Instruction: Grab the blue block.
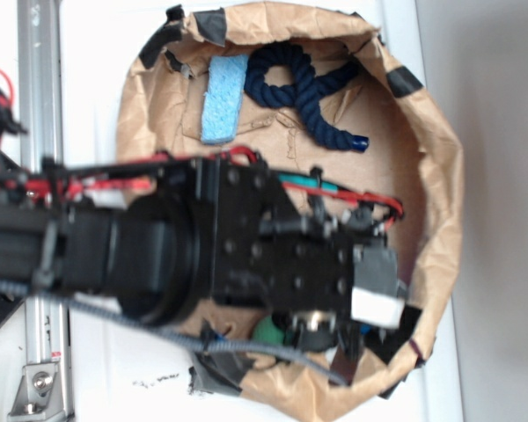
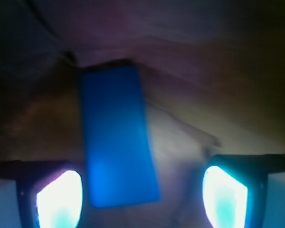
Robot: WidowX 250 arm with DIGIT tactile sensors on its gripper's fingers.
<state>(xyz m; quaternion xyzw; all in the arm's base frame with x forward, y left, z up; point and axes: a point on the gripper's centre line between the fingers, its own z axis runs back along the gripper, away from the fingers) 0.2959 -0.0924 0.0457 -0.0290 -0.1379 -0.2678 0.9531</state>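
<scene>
In the wrist view the blue block [image 2: 117, 137] lies flat on brown paper, a smooth deep-blue slab running lengthwise away from me. My gripper [image 2: 141, 197] is open, its two bright fingertips far apart. The block's near end reaches between them, close beside the left fingertip [image 2: 59, 199] and well clear of the right one. In the exterior view the arm and gripper [image 1: 370, 330] hang low over the lower right of the paper-lined basin [image 1: 436, 176], and the block is hidden under them.
A pale-blue sponge [image 1: 223, 98] and a coiled navy rope [image 1: 304, 83] lie at the basin's far side. A green ball [image 1: 268, 332] peeks out beside the arm. Crumpled paper walls with black tape rise around the gripper.
</scene>
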